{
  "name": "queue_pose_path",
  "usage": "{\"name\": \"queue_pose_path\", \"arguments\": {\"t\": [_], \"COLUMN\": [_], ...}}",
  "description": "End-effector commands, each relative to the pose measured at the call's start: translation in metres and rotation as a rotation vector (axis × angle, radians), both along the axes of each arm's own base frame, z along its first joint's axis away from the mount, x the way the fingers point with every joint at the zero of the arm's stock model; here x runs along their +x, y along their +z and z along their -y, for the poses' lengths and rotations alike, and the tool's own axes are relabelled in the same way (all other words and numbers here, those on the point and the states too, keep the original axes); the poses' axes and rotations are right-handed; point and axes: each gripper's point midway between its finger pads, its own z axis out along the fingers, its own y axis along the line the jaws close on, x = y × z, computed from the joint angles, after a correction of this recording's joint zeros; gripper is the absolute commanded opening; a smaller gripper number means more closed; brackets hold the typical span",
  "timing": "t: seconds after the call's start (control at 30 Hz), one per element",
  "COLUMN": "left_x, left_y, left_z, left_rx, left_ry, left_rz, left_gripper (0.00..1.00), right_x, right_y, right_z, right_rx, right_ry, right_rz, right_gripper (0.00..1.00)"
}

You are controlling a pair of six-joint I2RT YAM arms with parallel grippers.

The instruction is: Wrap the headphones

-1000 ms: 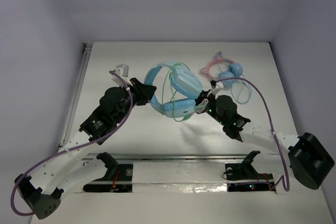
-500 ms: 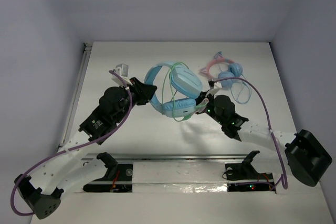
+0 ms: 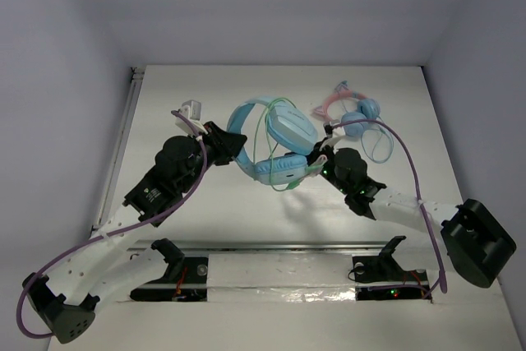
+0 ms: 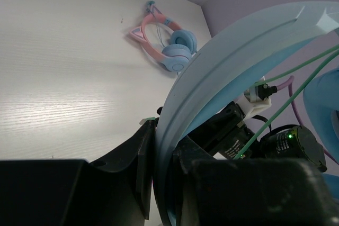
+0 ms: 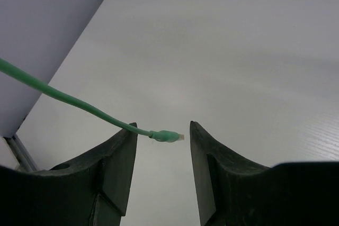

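The large light-blue headphones hang above the table's middle, held by the headband. My left gripper is shut on the wide blue headband. The thin green cable loops round the cups. My right gripper is open beside the lower cup. In the right wrist view the cable's green plug end hangs between my two open fingers, touching neither as far as I can see.
The smaller pink-banded headphones with round blue cups lie at the back right of the table, also in the left wrist view. A small white camera sits on the left arm's wrist. White walls enclose the table.
The right arm has shifted slightly left, toward the headphones' lower cup. The left arm and the headphones have not visibly moved.
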Motion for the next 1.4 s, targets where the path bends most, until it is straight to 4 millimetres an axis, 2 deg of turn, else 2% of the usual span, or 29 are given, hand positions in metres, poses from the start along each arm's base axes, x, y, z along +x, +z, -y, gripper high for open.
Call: {"name": "queue_pose_path", "arguments": {"t": [0.0,0.27,0.53,0.57,0.63,0.67,0.7,0.77,0.83,0.87,0.97,1.0,1.03,1.1,1.13,1.17,1.23,1.37], "left_x": [-0.005,-0.01,-0.003,0.001,0.009,0.015,0.019,0.029,0.04,0.048,0.066,0.072,0.076,0.091,0.096,0.103,0.111,0.123], "left_y": [0.061,0.062,0.069,0.07,0.068,0.063,0.067,0.061,0.062,0.054,0.048,0.05,0.055,0.049,0.051,0.042,0.037,0.005], "left_z": [0.003,0.007,0.011,0.012,0.009,0.009,0.007,0.008,0.002,0.004,0.0,-0.003,-0.004,-0.006,-0.007,-0.005,-0.009,-0.011], "left_rx": [-0.166,-0.197,-0.248,-0.256,-0.263,-0.263,-0.281,-0.296,-0.313,-0.298,-0.308,-0.309,-0.309,-0.284,-0.276,-0.256,-0.239,-0.182], "left_ry": [-0.021,-0.046,-0.028,-0.022,0.024,0.047,0.07,0.103,0.171,0.193,0.265,0.301,0.318,0.373,0.39,0.407,0.454,0.515], "left_rz": [0.109,0.089,0.081,0.084,0.082,0.072,0.086,0.076,0.091,0.078,0.082,0.094,0.107,0.105,0.117,0.106,0.11,0.078], "left_gripper": [0.0,0.0,0.0,0.0,0.0,0.0,0.0,0.0,0.0,0.0,0.0,0.0,0.0,0.0,0.0,0.0,0.0,0.0], "right_x": [0.003,-0.002,-0.021,-0.024,-0.039,-0.042,-0.043,-0.056,-0.061,-0.068,-0.077,-0.085,-0.09,-0.098,-0.1,-0.104,-0.111,-0.119], "right_y": [0.042,0.045,0.04,0.04,0.036,0.038,0.036,0.031,0.027,0.025,0.017,0.016,0.026,0.024,0.03,0.032,0.039,0.053], "right_z": [-0.008,-0.013,-0.031,-0.031,-0.039,-0.038,-0.037,-0.042,-0.042,-0.047,-0.048,-0.05,-0.051,-0.049,-0.048,-0.049,-0.053,-0.06], "right_rx": [0.062,0.082,0.169,0.18,0.199,0.212,0.219,0.239,0.257,0.259,0.277,0.291,0.34,0.36,0.391,0.404,0.437,0.51], "right_ry": [0.025,0.063,0.172,0.179,0.217,0.212,0.207,0.233,0.228,0.236,0.22,0.238,0.247,0.259,0.261,0.273,0.302,0.334], "right_rz": [0.13,0.141,0.071,0.054,0.016,0.008,-0.003,-0.053,-0.094,-0.109,-0.145,-0.152,-0.141,-0.153,-0.155,-0.157,-0.173,-0.205], "right_gripper": [0.5,0.45,0.15,0.1,0.08,0.06,0.04,0.04,0.04,0.04,0.04,0.03,0.03,0.03,0.03,0.03,0.03,0.02]}}
